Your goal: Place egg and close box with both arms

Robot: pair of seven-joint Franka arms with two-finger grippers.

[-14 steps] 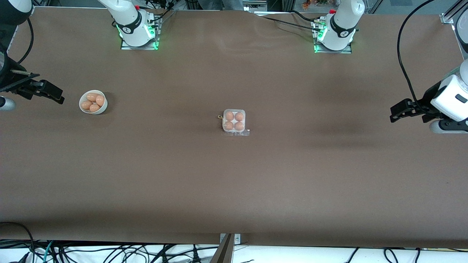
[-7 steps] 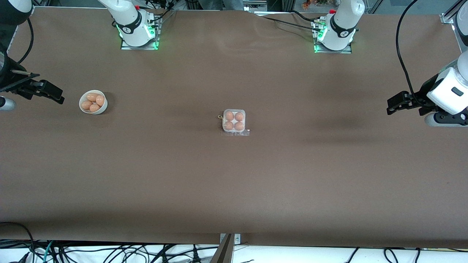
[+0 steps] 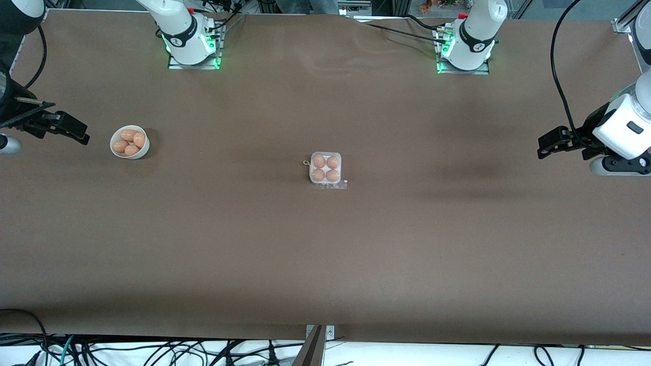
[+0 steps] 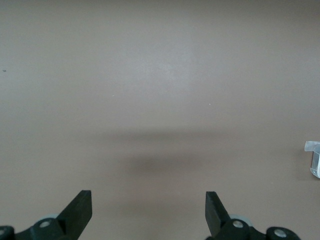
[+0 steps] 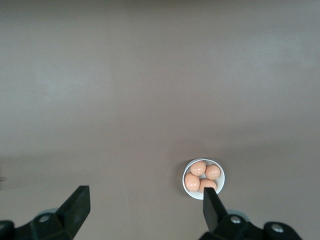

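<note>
The clear box (image 3: 325, 169) sits mid-table with an egg (image 3: 319, 161) in each of its four cells; its clear lid seems to lie over them, with a clear flap at the edge nearer the front camera. A corner of the box shows in the left wrist view (image 4: 314, 159). My left gripper (image 3: 552, 145) is open and empty over bare table at the left arm's end; it also shows in its own wrist view (image 4: 148, 210). My right gripper (image 3: 71, 131) is open and empty at the right arm's end, beside the bowl; it also shows in its own wrist view (image 5: 145, 207).
A round white bowl (image 3: 143, 148) holding several more eggs stands toward the right arm's end and also shows in the right wrist view (image 5: 220, 186). The brown table (image 3: 325, 254) is bare around the box. Cables hang off the table's front edge.
My left gripper rose and shifted a little toward the arms' bases a second ago, then stopped. The right arm, box and bowl have not moved.
</note>
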